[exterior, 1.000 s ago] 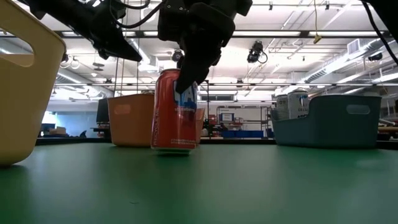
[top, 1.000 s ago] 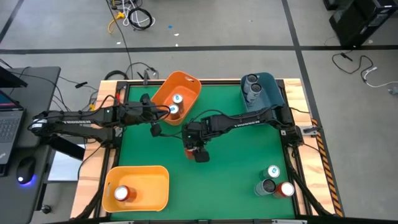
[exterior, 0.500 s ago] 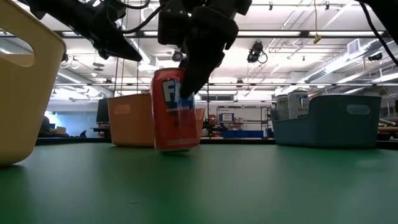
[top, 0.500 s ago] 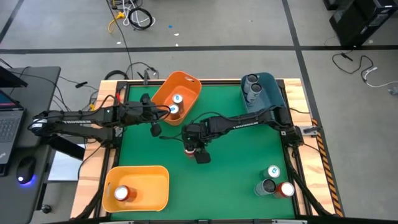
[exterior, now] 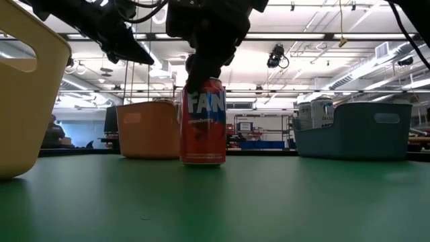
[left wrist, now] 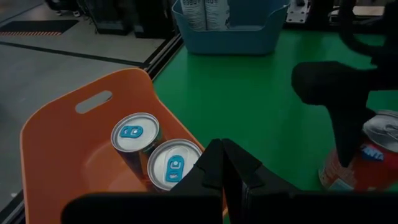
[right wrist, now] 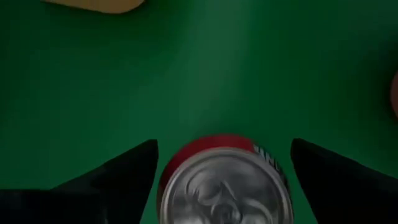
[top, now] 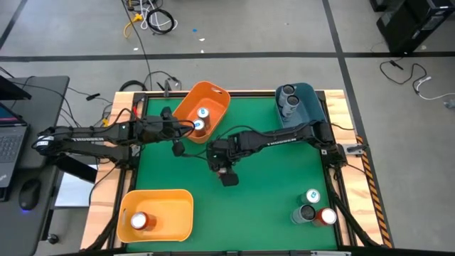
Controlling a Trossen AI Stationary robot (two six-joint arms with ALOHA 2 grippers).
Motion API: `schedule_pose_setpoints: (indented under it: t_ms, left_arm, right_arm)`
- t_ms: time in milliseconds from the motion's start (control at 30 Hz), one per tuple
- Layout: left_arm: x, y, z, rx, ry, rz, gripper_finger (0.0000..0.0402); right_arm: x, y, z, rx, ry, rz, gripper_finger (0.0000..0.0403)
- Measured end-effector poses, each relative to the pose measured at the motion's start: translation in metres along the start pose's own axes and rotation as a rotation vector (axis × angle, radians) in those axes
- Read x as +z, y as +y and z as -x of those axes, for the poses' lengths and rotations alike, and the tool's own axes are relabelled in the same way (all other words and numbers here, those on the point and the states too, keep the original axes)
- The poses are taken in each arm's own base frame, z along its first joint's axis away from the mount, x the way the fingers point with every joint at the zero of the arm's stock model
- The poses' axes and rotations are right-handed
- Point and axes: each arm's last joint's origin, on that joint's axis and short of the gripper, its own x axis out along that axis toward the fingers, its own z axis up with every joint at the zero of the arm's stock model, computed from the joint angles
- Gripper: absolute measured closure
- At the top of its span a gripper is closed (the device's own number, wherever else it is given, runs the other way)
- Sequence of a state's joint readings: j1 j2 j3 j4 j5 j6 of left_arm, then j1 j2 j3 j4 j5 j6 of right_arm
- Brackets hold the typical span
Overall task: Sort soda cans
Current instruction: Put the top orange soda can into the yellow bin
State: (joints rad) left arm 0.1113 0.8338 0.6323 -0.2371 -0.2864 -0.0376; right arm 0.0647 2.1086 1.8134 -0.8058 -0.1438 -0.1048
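Red-orange soda can (exterior: 203,122) stands upright, long axis vertical, silvery top up.

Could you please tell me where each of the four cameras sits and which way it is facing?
High view: overhead, straight down on the table; both arms show.
Low view: at tabletop height, level across at the red can; arms enter from above.
Left wrist view: looks over the orange bin; shut left gripper.
Right wrist view: looks down on the red can between open right gripper.
Shared: the red can.

An orange bin (top: 213,99) sits top middle, a blue bin (top: 307,105) top right, a yellow bin (top: 170,210) bottom left, on the green surface (top: 270,192).
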Motion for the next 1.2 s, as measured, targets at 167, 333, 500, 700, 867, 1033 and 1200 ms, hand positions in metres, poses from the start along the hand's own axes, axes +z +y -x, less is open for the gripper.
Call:
schedule_pose_setpoints:
  t_ms: [167, 333, 500, 700, 867, 1033, 1200]
  left_arm:
    - [0.0, -0.001, 0.0, -0.006, 0.0, -0.002, 0.0401]
    - [0.0, -0.001, 0.0, -0.006, -0.002, -0.001, 0.0401]
    - [0.001, -0.001, 0.0, -0.006, -0.008, 0.001, 0.0401]
    - [0.001, -0.001, 0.0, -0.007, -0.009, -0.004, 0.0401]
    - [0.004, -0.001, 0.0, -0.008, -0.043, -0.001, 0.0401]
    - [0.009, -0.002, 0.001, -0.046, -0.089, -0.011, 0.0401]
    - [0.012, -0.005, 0.001, -0.143, -0.122, -0.008, 0.04]
  right_arm:
    - [-0.005, 0.0, -0.006, 0.005, 0.016, 0.0, 0.0055]
    - [-0.003, 0.0, -0.004, 0.003, -0.005, 0.021, 0.0061]
    - [0.006, 0.0, 0.006, -0.001, -0.04, 0.062, 0.0061]
    - [0.02, 0.002, 0.033, -0.025, -0.056, 0.088, 0.0063]
    - [0.03, 0.005, 0.06, -0.044, -0.055, 0.089, 0.0084]
    - [0.03, 0.007, 0.073, -0.171, 0.0, 0.125, 0.0166]
    - [0.021, 0.002, 0.069, -0.18, 0.081, 0.181, 0.0301]
